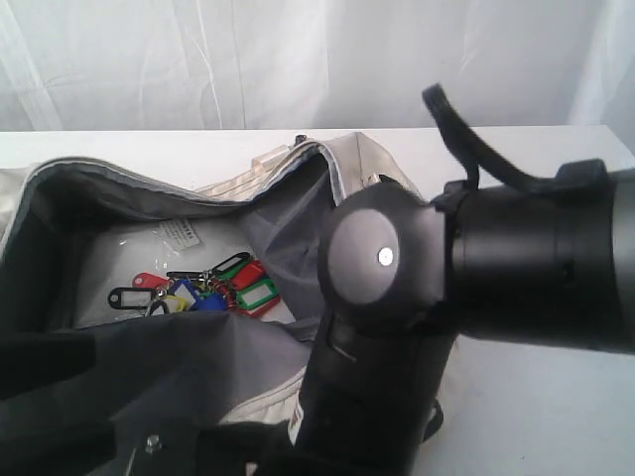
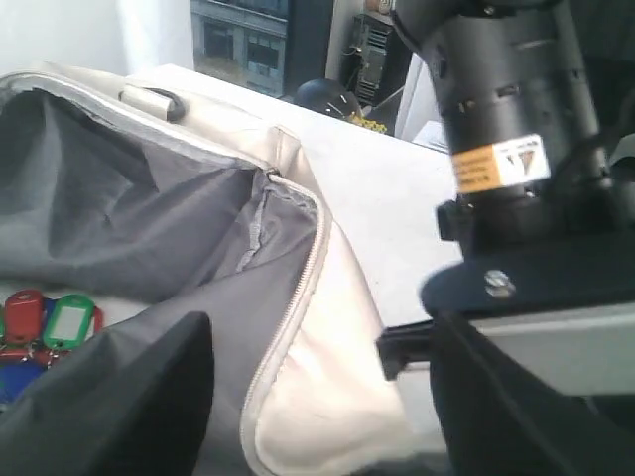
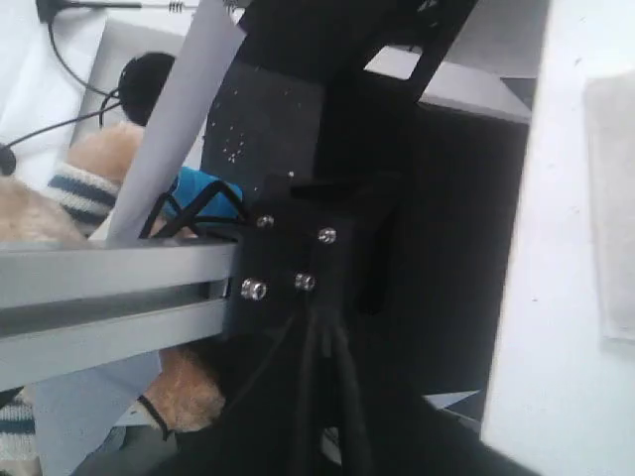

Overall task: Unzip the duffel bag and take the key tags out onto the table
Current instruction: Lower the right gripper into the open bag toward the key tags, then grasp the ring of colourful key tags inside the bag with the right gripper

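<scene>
Exterior view: white label (image 1: 182, 233) inside duffel bag (image 1: 369, 164), near key tags (image 1: 198, 288); print unreadable.

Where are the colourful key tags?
In the exterior view, the bunch of small colourful plastic key tags lies inside the unzipped cream fabric duffel bag, on its pale floor, left of the black robot arm.

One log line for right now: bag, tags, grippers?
duffel bag: unzipped | key tags: inside bag | left gripper: open at bag rim | right gripper: not visible
</scene>
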Available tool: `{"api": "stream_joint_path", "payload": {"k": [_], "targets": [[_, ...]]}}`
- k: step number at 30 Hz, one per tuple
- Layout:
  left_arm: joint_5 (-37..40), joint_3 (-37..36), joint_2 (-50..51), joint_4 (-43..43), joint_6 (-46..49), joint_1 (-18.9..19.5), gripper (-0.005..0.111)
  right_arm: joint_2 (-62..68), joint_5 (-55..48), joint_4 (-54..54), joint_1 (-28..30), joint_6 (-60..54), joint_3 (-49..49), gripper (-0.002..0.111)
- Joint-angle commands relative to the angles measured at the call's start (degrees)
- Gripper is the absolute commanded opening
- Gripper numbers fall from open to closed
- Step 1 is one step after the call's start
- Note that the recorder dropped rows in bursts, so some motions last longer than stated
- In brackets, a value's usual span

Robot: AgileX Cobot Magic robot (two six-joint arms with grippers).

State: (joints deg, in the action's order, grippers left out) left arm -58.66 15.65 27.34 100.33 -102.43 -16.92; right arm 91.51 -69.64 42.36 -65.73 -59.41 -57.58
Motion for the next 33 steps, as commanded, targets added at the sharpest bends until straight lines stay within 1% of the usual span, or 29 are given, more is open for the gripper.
{"api": "stream_joint_path", "payload": {"k": [1, 6, 11, 14, 16, 19, 23, 25, 28, 30, 33], "targets": [[3.01, 0.51, -0.65, -0.83, 0.9, -0.47, 0.066, -0.61, -0.32, -0.89, -1.66, 0.15, 2.3, 0.004], [9.91, 0.51, -0.65, -3.97, 1.01, -0.47, 0.066, -0.87, -0.32, -0.9, -2.28, 1.42, 3.27, 0.004], [13.78, 0.51, -0.65, -3.59, 1.01, -0.47, 0.065, -6.21, -0.32, -1.05, -2.28, 1.52, 3.27, 0.004], [17.56, 0.51, -0.65, -4.07, 1.01, -0.47, 0.062, -10.29, 0.1, -2.53, -2.28, 1.52, 3.27, 0.004], [22.3, 0.51, -0.65, -5.24, 2.52, -0.47, 0.058, -12.35, 7.08, -4.08, -2.28, 1.52, 3.27, 0.004], [29.97, 1.28, -0.65, -7.42, 6.5, -0.47, 0.055, -14.61, 20.4, -6.68, -2.28, 1.52, 3.27, 0.004], [39.9, 5.13, -0.65, -7.42, 10.1, -0.47, 0.049, -15.79, 41.13, -7.49, -2.28, 1.52, 3.27, 0.004], [44.77, 7.55, -0.65, -7.42, 11.57, -0.47, 0.043, -15.93, 51.23, -7.18, -2.28, 2.16, 3.27, 0.004], [53.92, 10.64, -0.65, -7.42, 14.42, -0.47, 0.031, -15.93, 66.42, -6.9, -2.28, 6.04, 3.27, 0.004], [60.57, 12.45, -0.65, -7.42, 14.82, -0.47, 0.021, -15.93, 74.18, -6.9, -2.28, 7.9, 3.32, 0.004], [69.0, 13.66, -0.65, -6.83, 15.12, -0.47, 0.006, -15.93, 79.95, -7.07, -2.28, 8.46, 3.32, 0.006]]}}
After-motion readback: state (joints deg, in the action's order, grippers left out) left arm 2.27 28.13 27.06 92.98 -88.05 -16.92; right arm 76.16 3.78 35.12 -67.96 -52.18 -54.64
